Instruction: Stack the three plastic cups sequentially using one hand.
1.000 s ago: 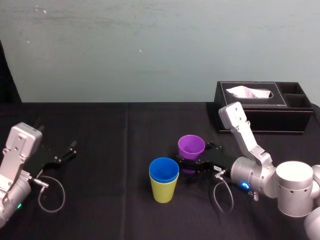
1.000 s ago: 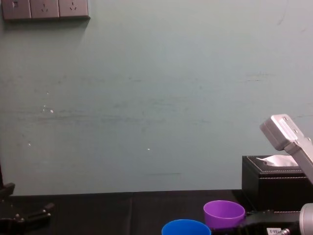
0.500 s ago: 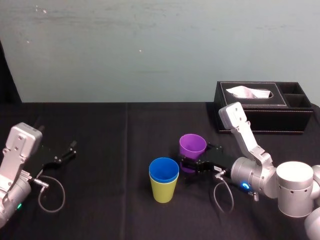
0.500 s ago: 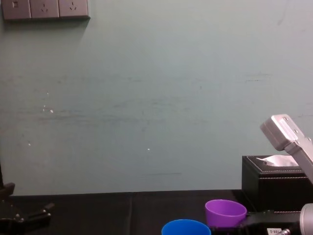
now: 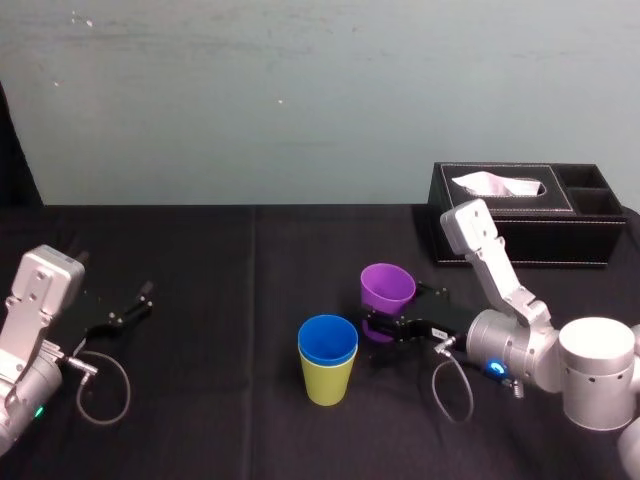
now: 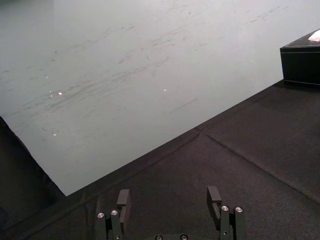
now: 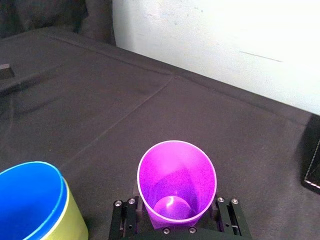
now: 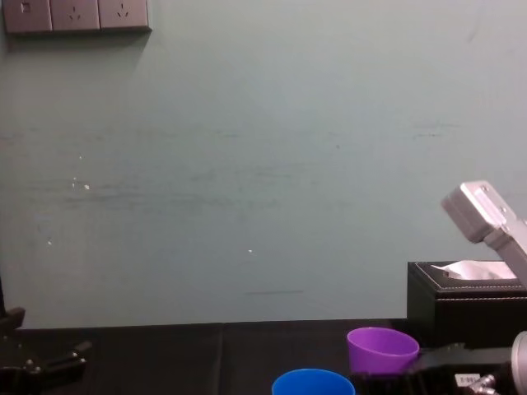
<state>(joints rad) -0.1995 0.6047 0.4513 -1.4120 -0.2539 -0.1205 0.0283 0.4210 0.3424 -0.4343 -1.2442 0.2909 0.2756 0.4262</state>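
The purple cup (image 5: 387, 286) leans slightly, its middle between the fingers of my right gripper (image 5: 383, 328), which is shut on it. From the right wrist, both fingers (image 7: 125, 220) press the sides of the purple cup (image 7: 177, 185). To its left, the blue cup (image 5: 328, 338) sits nested inside the yellow-green cup (image 5: 329, 381), upright on the black cloth. The blue cup (image 7: 30, 200) and yellow-green cup (image 7: 75, 227) also show from the right wrist. In the chest view the purple cup (image 8: 381, 350) stands behind the blue cup's rim (image 8: 313, 383). My left gripper (image 5: 120, 315) rests open at the far left, its fingers (image 6: 123, 200) apart.
A black tissue box (image 5: 530, 215) stands at the back right, behind my right arm. A black cloth (image 5: 230, 290) covers the table, with free room between the cups and my left gripper. A grey-green wall rises behind the table.
My right gripper has closed on the purple cup. The cup has shifted a little to the right, risen slightly and tilted. The left arm has stayed put.
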